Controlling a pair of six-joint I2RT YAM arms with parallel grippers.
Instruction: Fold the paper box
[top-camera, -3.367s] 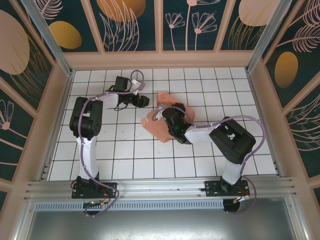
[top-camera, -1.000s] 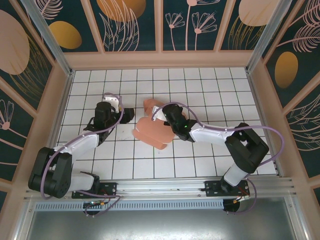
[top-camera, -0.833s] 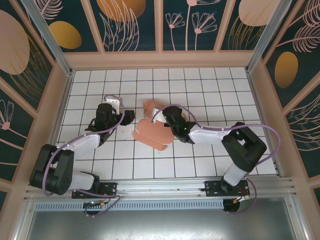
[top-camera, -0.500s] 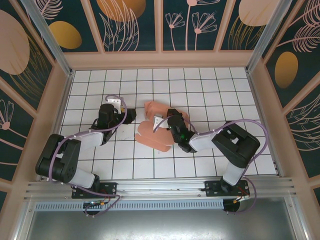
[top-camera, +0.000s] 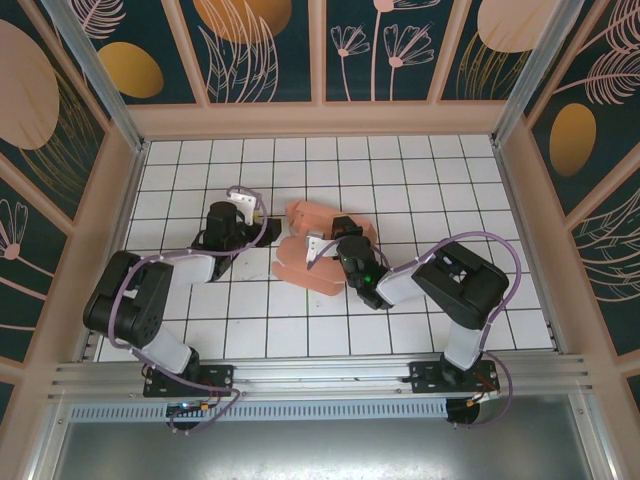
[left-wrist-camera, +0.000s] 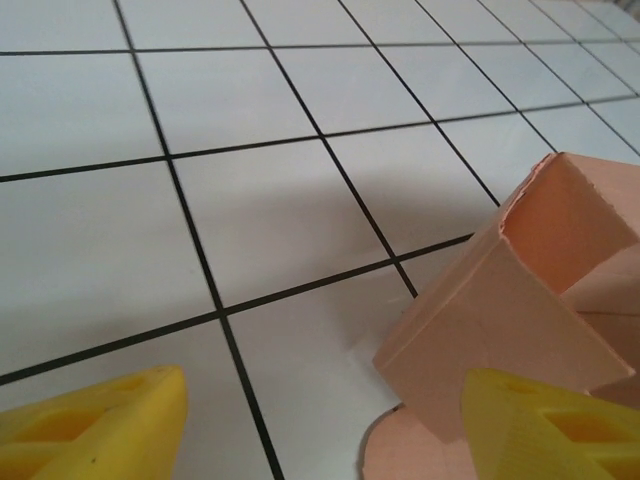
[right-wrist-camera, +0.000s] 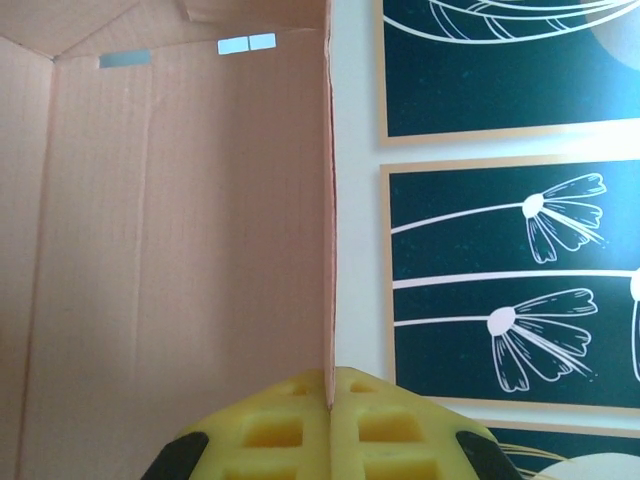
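Top view: the paper box (top-camera: 312, 250), salmon-pink and partly folded, lies near the centre of the white tiled table (top-camera: 420, 170). Two small slots are cut through its card; the pale tiles show through them. The right arm, elbow to the right, reaches left, its right gripper (top-camera: 338, 250) closed on the box. Right wrist view: a card edge (right-wrist-camera: 329, 200) is pinched between the yellow pads (right-wrist-camera: 270, 430), beside flower-patterned wall panels (right-wrist-camera: 500, 250). The left arm lies low, reaching right. The left gripper (left-wrist-camera: 320, 430) stands open just left of a raised box corner (left-wrist-camera: 500, 310). Contact cannot be told.
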